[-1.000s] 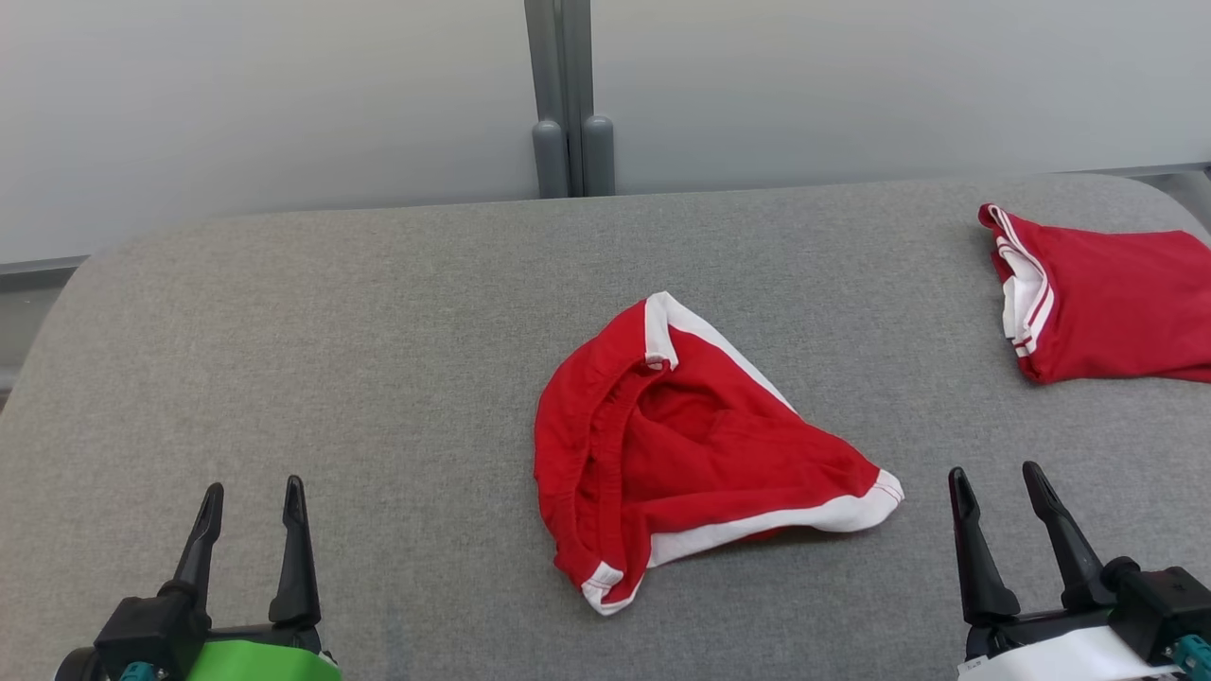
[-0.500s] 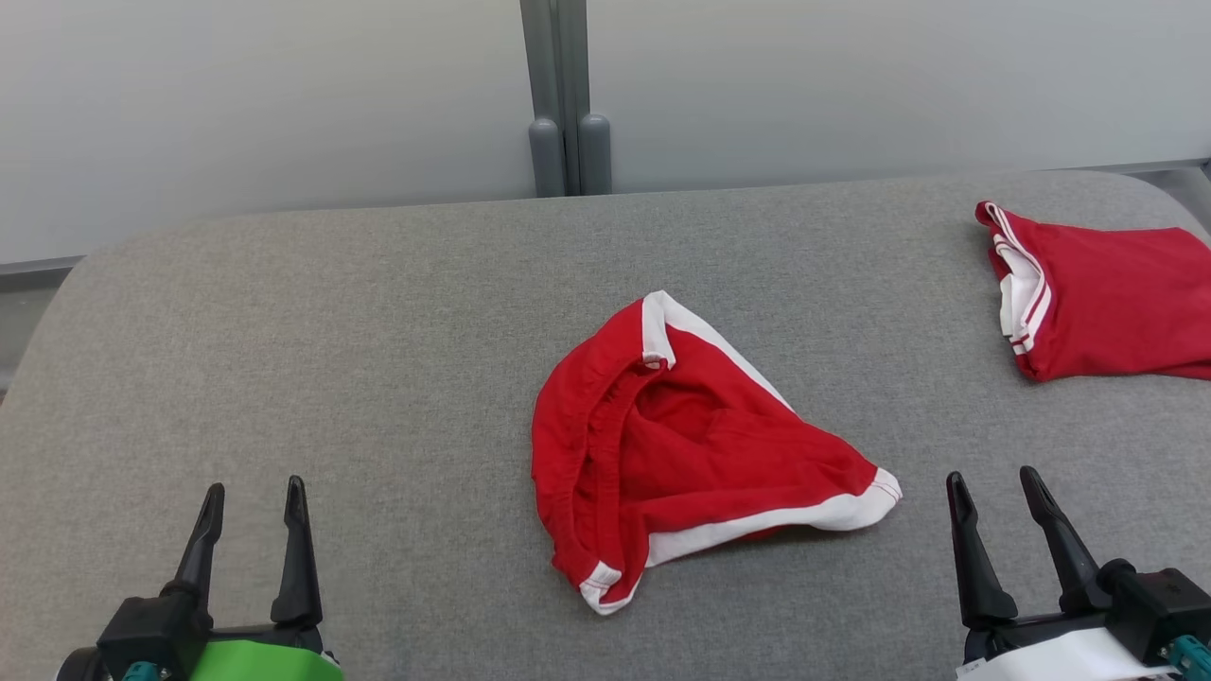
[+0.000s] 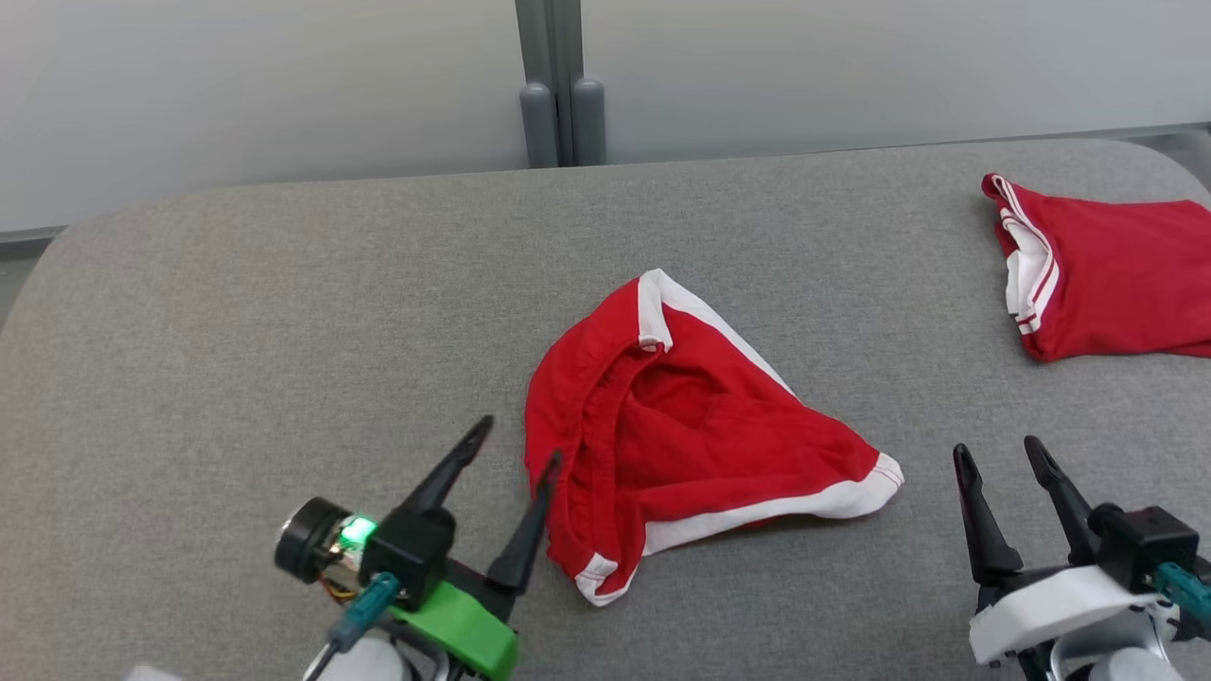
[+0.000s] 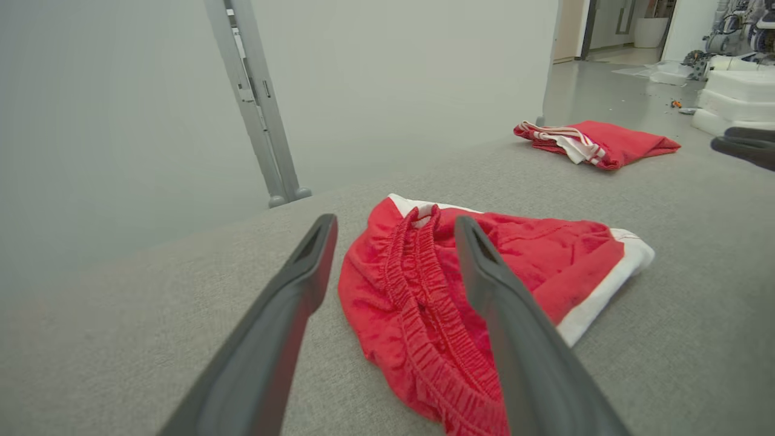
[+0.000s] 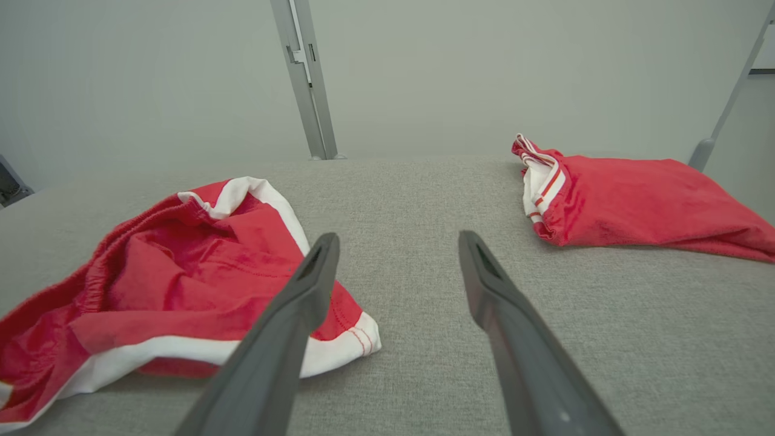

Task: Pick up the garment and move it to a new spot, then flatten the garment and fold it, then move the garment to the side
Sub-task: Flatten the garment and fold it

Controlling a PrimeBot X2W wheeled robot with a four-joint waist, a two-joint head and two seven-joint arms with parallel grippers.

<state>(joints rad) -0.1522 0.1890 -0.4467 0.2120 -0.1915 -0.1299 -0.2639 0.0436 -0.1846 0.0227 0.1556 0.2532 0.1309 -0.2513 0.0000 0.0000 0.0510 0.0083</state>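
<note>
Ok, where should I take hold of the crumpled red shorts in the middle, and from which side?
Grip the gathered elastic waistband along the red shorts' left edge, coming in low from the left. It stands up in a thick ridge off the grey surface, while the rest lies flatter. The left gripper, jaws open, points at that ridge.

Work surface: I see a grey fabric-covered top (image 3: 236,312) with rounded far corners, running the full width of my head view.
Folded red piece: a second red cloth (image 3: 1116,274) lies flat at the far right of the surface, with white and red striped trim at its left end.
Back wall: pale, plain panels (image 3: 236,85) stand right behind the surface.
Post: a grey upright (image 3: 553,85) stands between the panels, with two rounded feet at its base.
Beyond: my left wrist view shows a shiny floor (image 4: 611,91) and stacked white pads (image 4: 732,103); I can't make out their detail.
</note>
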